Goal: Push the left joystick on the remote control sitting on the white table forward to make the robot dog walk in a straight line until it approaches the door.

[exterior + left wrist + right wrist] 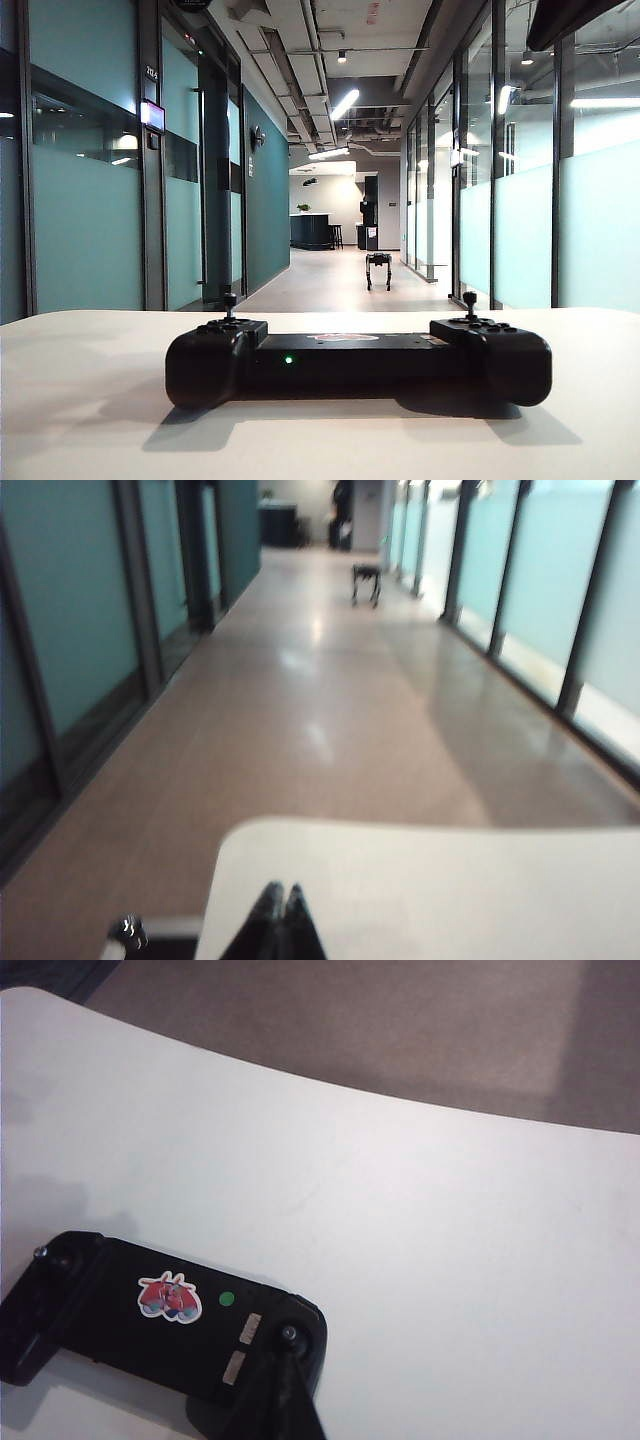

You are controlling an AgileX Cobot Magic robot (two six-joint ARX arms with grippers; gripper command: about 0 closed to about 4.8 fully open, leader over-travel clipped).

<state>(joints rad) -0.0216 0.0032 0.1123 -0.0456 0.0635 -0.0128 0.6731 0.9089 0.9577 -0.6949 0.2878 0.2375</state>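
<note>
Both jaws look pinched shut: our right gripper (287, 1360) is held high above the controller's (150, 1325) level, left gripper (282, 892) hangs over the worktop (450, 890), off it.

This is an office building, seen down a long corridor (340, 275). Teal frosted glass partitions (85, 220) in dark metal frames line both sides, like meeting-room walls, and a small lit room-sign panel (152, 115) is fixed beside one door (215, 185). The ceiling is open, with exposed ducts and pipes (305, 75) and linear strip lights (345, 103). The floor is smooth and pale, reflecting the lights. At the far end stands a dark reception-style counter (311, 231) with a plant on it and a stool beside it. A white desk (90, 400) fills the foreground.
</note>
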